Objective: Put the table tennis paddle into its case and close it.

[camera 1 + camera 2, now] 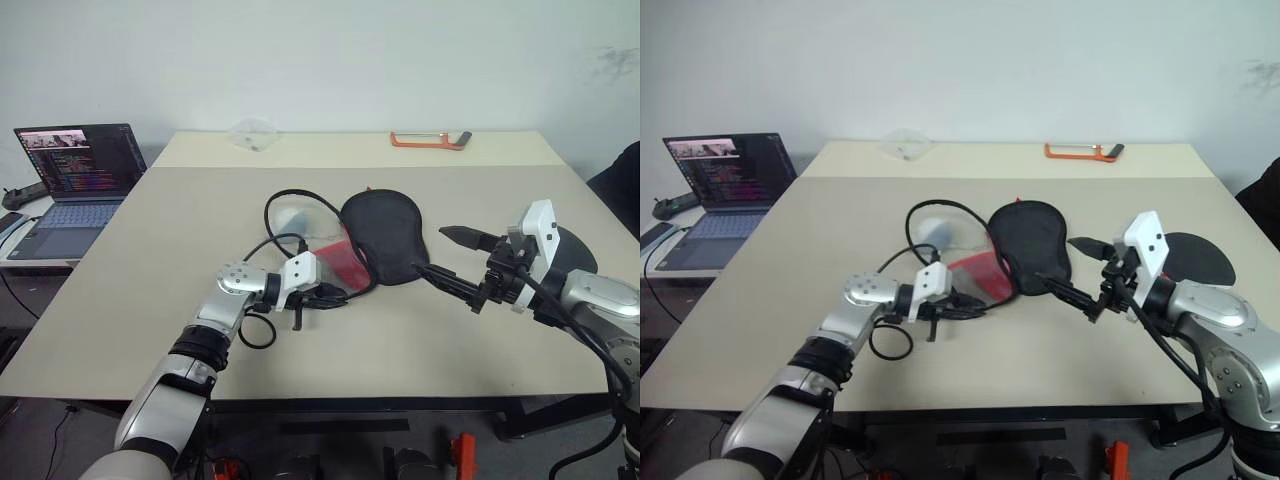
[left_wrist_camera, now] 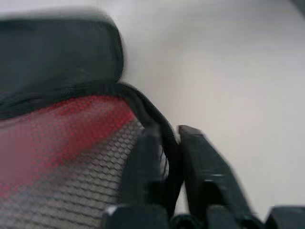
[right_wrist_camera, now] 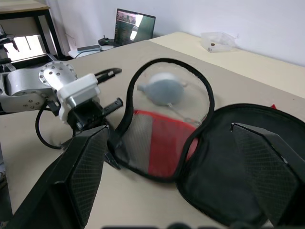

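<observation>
The case lies unzipped in the middle of the table: a black half [image 1: 385, 235] spread flat, and a red-and-grey mesh half [image 1: 335, 262] whose black zip rim [image 1: 300, 198] arches up. My left gripper [image 1: 318, 303] is at the near edge of the mesh half. It is closed, with the black rim pinched between its fingers [image 2: 202, 167]. My right gripper [image 1: 428, 249] hovers wide open just right of the black half, holding nothing. A flat black round disc [image 1: 1195, 258], apparently the table tennis paddle's head, lies on the table beyond my right arm; its handle is hidden.
A grey rounded object [image 3: 162, 89] rests on the table behind the arched rim. An open laptop [image 1: 75, 185] sits on a side table at the left. At the table's far edge are a clear plastic container [image 1: 252, 133] and an orange tool [image 1: 428, 140].
</observation>
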`<move>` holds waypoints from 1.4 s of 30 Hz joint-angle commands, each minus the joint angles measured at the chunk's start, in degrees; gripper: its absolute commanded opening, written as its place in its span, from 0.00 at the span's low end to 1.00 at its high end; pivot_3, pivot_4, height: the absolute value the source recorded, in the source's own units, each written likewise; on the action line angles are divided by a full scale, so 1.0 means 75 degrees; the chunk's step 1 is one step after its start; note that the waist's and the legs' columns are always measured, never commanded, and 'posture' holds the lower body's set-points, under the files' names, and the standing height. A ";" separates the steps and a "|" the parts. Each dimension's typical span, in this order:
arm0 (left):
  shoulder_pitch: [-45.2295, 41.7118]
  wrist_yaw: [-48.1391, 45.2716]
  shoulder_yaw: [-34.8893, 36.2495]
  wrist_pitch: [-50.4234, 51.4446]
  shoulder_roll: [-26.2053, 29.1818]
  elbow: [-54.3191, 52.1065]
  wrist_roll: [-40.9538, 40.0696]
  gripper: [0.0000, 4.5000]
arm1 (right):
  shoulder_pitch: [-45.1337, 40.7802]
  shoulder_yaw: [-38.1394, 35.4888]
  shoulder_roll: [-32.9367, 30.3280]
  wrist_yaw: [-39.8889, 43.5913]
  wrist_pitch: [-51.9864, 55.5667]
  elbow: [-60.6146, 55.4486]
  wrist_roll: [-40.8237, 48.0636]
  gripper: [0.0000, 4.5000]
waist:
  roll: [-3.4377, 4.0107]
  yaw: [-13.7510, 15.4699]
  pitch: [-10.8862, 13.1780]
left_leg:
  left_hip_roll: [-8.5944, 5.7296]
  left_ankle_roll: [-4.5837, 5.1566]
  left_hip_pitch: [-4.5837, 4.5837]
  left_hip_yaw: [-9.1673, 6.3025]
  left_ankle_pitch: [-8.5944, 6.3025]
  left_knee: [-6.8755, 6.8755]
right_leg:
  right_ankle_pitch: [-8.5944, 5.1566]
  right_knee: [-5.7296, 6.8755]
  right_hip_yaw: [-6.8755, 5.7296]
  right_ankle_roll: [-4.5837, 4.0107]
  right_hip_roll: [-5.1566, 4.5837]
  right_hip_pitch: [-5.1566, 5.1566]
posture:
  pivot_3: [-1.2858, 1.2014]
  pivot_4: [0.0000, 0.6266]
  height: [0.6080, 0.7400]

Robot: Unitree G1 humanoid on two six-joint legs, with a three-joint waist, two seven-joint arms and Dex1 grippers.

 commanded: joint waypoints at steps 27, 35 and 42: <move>0.1933 0.2375 0.2652 0.6259 0.1311 -0.6508 -0.3437 0.99 | -0.2088 0.0491 0.1173 -0.1472 -0.0113 0.2768 -0.0752 1.00 | 0.0009 -0.0006 -0.0005 | 0.0005 -0.0022 0.0004 -0.0001 0.0012 0.0000 | 0.0003 0.0010 0.0004 -0.0006 0.0002 -0.0003 | 0.52 0.24 1.00; 0.1586 0.2345 0.2744 0.6154 0.1574 -0.6071 -0.3445 0.99 | -0.2951 0.1548 0.1946 -0.2238 -0.1054 0.5634 -0.2791 1.00 | 0.0010 -0.0063 -0.0005 | 0.0006 -0.0032 0.0009 0.0017 0.0018 -0.0004 | 0.0008 0.0011 0.0015 -0.0012 0.0004 -0.0013 | 0.52 0.24 1.00; 0.1278 0.2526 0.3184 0.6391 0.1458 -0.5429 -0.3896 0.99 | -0.3627 0.1530 0.2870 -0.2394 -0.2377 0.8012 -0.3550 1.00 | 0.0010 -0.0103 -0.0005 | 0.0007 -0.0036 -0.0012 0.0022 0.0020 -0.0006 | 0.0008 0.0014 0.0019 -0.0012 0.0005 -0.0045 | 0.52 0.24 1.00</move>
